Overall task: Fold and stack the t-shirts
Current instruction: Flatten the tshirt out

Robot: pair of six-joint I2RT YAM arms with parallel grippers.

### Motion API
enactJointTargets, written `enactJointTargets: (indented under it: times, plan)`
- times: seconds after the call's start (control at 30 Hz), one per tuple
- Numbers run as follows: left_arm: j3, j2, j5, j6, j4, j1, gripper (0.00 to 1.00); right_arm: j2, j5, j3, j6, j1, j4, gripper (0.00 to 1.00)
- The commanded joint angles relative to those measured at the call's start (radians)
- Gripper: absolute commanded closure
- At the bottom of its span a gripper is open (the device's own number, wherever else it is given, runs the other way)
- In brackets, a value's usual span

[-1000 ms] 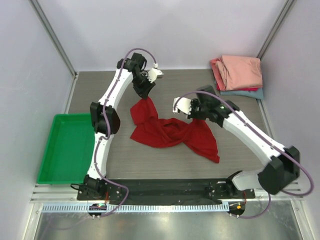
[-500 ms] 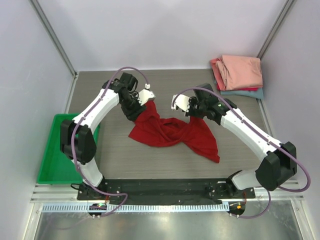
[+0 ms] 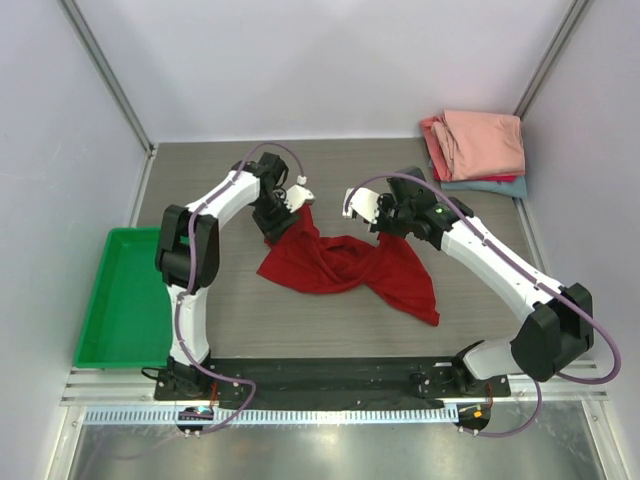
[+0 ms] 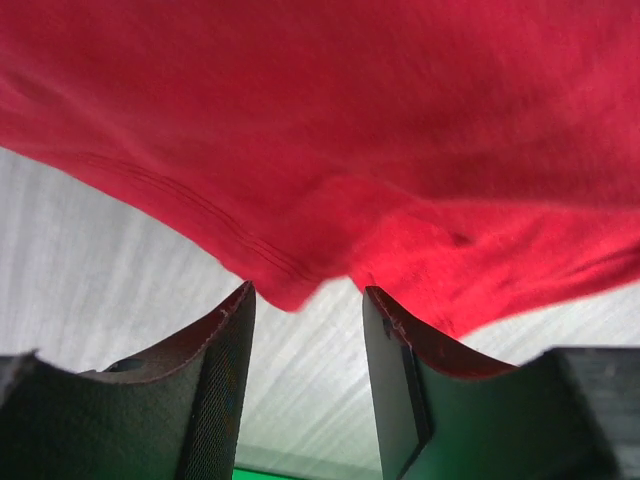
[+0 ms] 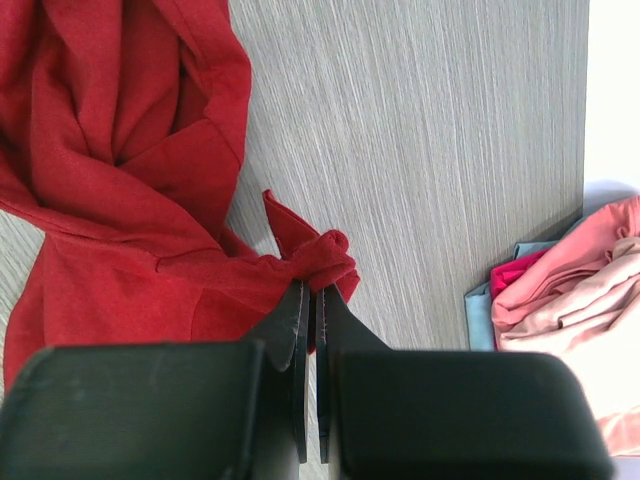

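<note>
Grey wood-grain counter (image 3: 190, 185) fills the walled cell. Over it the right claw (image 5: 309, 300) is pinched tight on a bunched fold of the deep red t-shirt (image 3: 340, 265). The left claw (image 4: 307, 300) stands wide and grips nothing, with the hem just past its tips. That shirt lies crumpled mid-counter. The folded t-shirts (image 3: 480, 148), pink, red and teal, sit stacked in the far right corner, and a green tray (image 3: 130, 300) lies at the left.
</note>
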Motion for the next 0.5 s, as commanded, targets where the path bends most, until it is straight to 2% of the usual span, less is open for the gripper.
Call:
enactJointTargets:
  times: [0.0, 0.23, 0.47]
  plan:
    - [0.060, 0.005, -0.005, -0.011, 0.033, 0.002, 0.52, -0.014, -0.004, 0.030, 0.013, -0.002, 0.028, 0.99]
    - [0.071, 0.046, -0.016, -0.008, 0.024, 0.003, 0.56, 0.000, -0.006, 0.040, 0.012, -0.002, 0.028, 0.99]
    - [0.021, -0.001, -0.022, 0.006, 0.024, 0.003, 0.57, -0.001, -0.006, 0.030, 0.010, 0.000, 0.037, 0.99]
